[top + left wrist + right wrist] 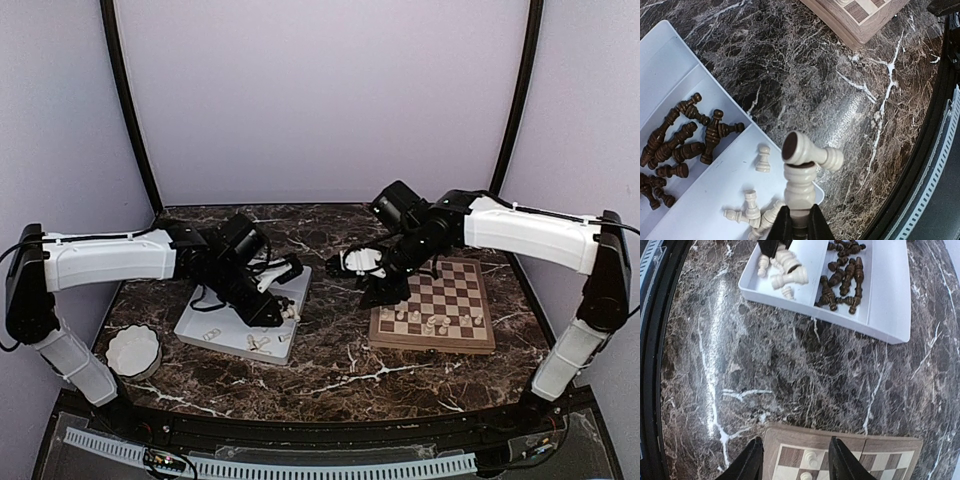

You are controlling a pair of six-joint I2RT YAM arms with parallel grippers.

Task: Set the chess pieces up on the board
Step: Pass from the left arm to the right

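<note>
My left gripper (pixel 799 226) is shut on a pale cream chess piece (pixel 800 187) and holds it above the near corner of the white tray (pixel 670 60). A second cream piece (pixel 815 154) lies across the held piece's end. Other cream pieces (pixel 747 210) lie in that compartment, and dark brown pieces (pixel 682 140) fill the one beside it. My right gripper (pixel 796 460) is open and empty above the left corner of the board (pixel 805 436). Cream pieces (pixel 811 458) stand on the board below it. In the top view the left gripper (pixel 285 312) is over the tray and the right gripper (pixel 383 292) at the board's (pixel 432 345) left edge.
A white scalloped bowl (pixel 133 352) sits at the front left of the marble table. The tray (pixel 225 335) lies left of centre and the board to its right, with bare marble (pixel 335 350) between them. The table's black front rail (pixel 940 150) runs close by.
</note>
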